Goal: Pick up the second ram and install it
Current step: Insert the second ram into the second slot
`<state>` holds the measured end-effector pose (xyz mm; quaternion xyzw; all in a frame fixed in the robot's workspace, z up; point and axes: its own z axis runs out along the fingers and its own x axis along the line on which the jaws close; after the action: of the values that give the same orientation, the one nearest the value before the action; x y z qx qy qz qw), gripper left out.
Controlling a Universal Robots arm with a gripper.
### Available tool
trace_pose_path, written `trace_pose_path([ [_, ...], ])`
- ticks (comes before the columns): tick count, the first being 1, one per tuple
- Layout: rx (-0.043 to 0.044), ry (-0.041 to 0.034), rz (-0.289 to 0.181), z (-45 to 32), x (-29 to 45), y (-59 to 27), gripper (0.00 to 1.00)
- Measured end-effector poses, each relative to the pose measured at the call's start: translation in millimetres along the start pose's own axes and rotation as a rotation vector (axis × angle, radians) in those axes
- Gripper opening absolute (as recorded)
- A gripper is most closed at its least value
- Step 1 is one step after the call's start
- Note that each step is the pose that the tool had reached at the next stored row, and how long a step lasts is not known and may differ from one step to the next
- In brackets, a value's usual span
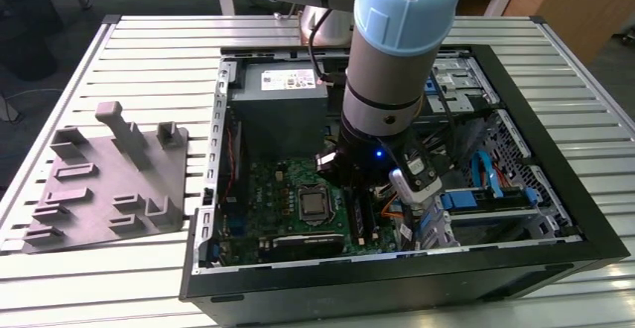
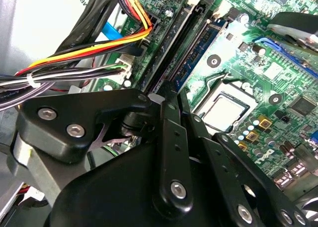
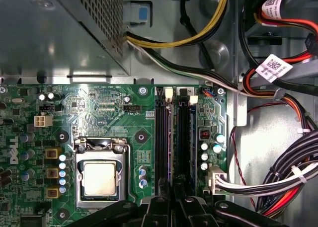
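My gripper (image 1: 355,191) is down inside the open computer case, over the black memory slots (image 3: 161,137) of the green motherboard (image 3: 99,113). The second ram (image 2: 198,50), a thin dark blue stick, stands on edge along one slot and runs out from between the fingertips. In the first wrist view it appears edge-on as a narrow strip (image 3: 172,137) between the black slots, just beyond the gripper (image 3: 174,201). The gripper (image 2: 167,95) is shut on the stick's near end. I cannot tell how deep the stick sits in the slot.
The processor socket (image 3: 99,177) lies beside the slots. Cable bundles (image 3: 283,182) crowd the other side, and the power supply (image 1: 282,94) stands at the case's far end. A grey fixture plate (image 1: 109,187) lies on the slatted table at the exterior view's left.
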<state>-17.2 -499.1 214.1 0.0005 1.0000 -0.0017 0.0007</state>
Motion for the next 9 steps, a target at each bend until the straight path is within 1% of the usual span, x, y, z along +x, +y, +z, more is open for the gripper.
trace_pose_path([
  [3, 0.0049, 0.0001, 0.000, -0.1, 0.0, -0.1, 0.14],
  [9, 0.0054, 0.0001, 0.000, 1.2, 0.0, -0.1, 0.14],
])
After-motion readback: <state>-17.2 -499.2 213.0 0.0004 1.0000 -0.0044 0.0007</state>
